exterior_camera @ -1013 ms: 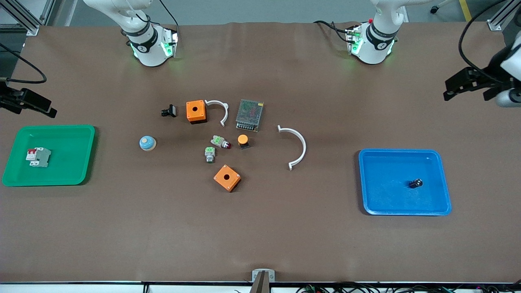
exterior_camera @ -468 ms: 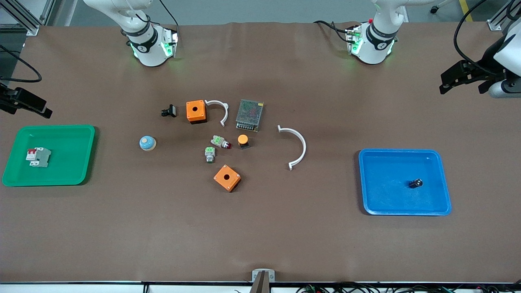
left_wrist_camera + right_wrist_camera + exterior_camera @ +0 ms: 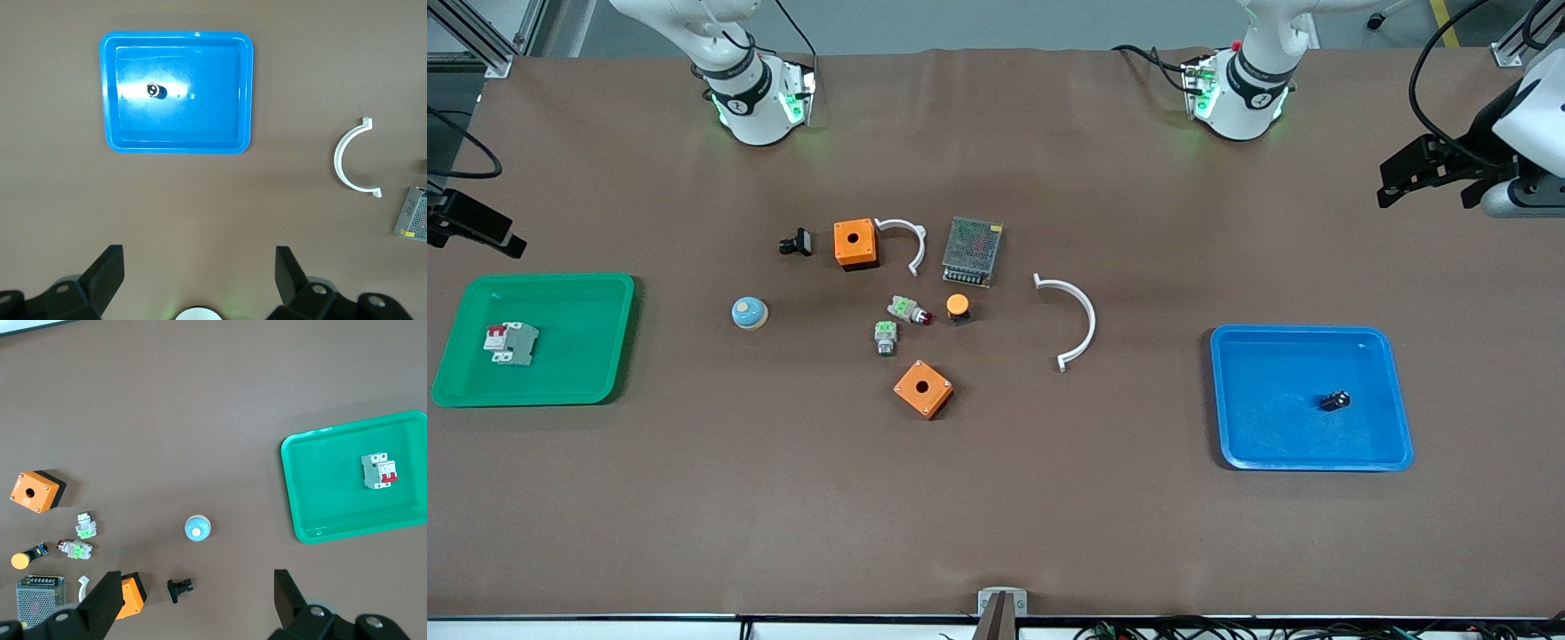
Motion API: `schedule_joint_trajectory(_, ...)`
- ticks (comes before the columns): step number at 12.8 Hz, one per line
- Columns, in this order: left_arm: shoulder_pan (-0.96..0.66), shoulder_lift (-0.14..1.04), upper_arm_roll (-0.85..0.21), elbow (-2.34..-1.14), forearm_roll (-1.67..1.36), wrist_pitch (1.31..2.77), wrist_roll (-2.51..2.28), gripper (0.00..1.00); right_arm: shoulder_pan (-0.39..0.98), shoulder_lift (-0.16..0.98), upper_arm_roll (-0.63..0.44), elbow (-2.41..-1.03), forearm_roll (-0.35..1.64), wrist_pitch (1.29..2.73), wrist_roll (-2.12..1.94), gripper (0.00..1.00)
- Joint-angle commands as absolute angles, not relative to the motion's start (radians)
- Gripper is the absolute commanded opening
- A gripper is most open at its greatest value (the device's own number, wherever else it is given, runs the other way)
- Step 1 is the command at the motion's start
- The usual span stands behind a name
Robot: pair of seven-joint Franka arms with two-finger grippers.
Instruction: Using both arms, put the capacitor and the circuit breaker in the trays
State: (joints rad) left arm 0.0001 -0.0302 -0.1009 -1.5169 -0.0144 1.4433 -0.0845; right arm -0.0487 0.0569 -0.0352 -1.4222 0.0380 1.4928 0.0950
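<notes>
Now both grippers, L (image 3: 1421, 173) & R (image 3: 471, 229), still high up, fingers open.

Small printed labels appear on the metal mesh box and the circuit breaker.

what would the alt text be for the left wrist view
A blue tray on a brown table holds the small black capacitor. The left gripper hangs open over bare table, holding nothing, with a white curved bracket and a metal mesh box toward one edge.
</notes>
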Motion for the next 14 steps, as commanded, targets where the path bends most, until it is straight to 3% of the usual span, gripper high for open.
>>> schedule_joint_trajectory(1,0.003,-0.040,-0.101,-1.526,-0.018,1.456,-0.089,1.00,-0.060,0.046,-0.025,-1.417,0.038,1.489,0.106,1.00)
schedule_joint_trajectory(14,-0.002,-0.026,-0.101,-1.523,-0.014,1.453,-0.071,1.00,-0.057,0.046,-0.023,-1.417,0.035,1.491,0.103,1.00)
